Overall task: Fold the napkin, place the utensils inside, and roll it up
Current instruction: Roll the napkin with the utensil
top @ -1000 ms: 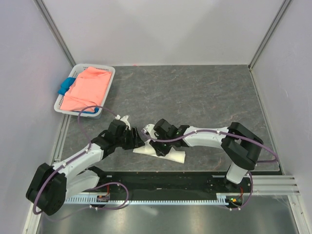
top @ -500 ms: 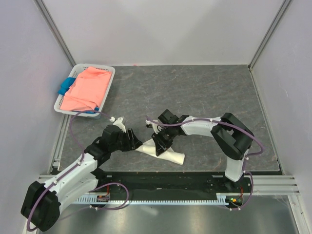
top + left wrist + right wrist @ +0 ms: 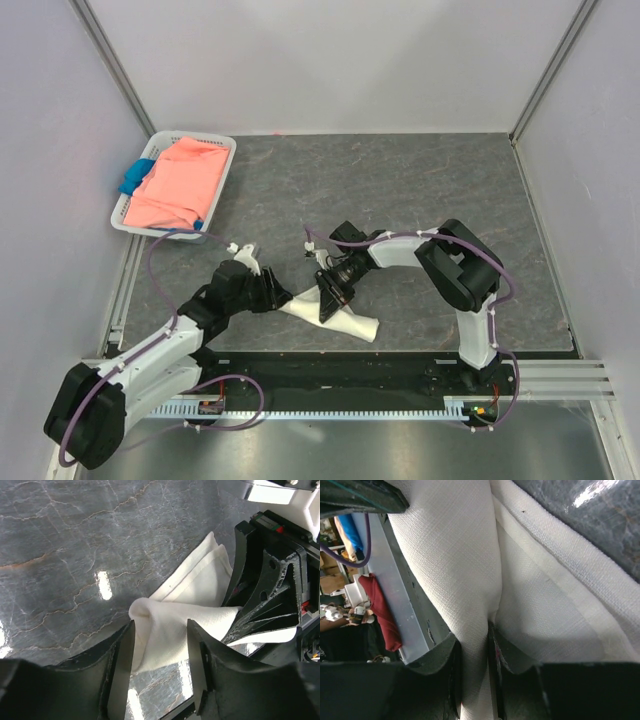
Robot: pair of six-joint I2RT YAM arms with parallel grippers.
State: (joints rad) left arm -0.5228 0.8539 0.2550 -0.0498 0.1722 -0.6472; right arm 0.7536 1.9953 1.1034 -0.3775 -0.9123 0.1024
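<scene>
Near the table's (image 3: 420, 190) front edge, the napkin (image 3: 355, 323) lay as a narrow folded band, its long axis running far-left to near-right between the 2 arms. The left gripper (image 3: 277, 296) was closing around the band's left end, bunched cloth filling its half-spread jaws. The right gripper (image 3: 327, 302), reaching in from the far side, was nearly closed, pinching a fold at mid-length. No spoon showed; whether it lay inside I could not tell. Rolling would probably run along that axis from the left gripper's end. Far left sat a basket (image 3: 222, 158).
</scene>
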